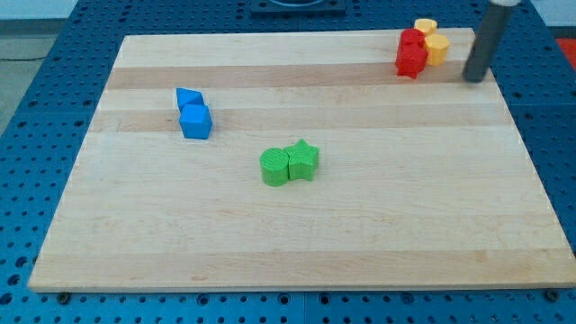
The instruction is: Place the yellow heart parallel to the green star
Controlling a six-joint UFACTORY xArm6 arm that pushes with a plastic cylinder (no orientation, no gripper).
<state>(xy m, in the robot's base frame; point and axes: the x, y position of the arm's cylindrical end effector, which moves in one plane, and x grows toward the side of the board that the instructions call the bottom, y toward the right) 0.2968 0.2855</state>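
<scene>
The green star (pixel 304 160) lies near the middle of the wooden board (pixel 297 225), touching a green block (pixel 274 167) on its left. Two yellow blocks sit at the board's top right corner: one at the top (pixel 425 26) and one just below it (pixel 437 49); I cannot tell which is the heart. Two red blocks, an upper one (pixel 411 40) and a lower one (pixel 411 59), touch them on the left. My tip (pixel 473 79) is at the view's right of this cluster, a short gap from the lower yellow block.
Two blue blocks, one behind (pixel 188 97) and one in front (pixel 195 121), touch each other at the board's left. The board's right edge runs close to my tip. Blue perforated table surrounds the board.
</scene>
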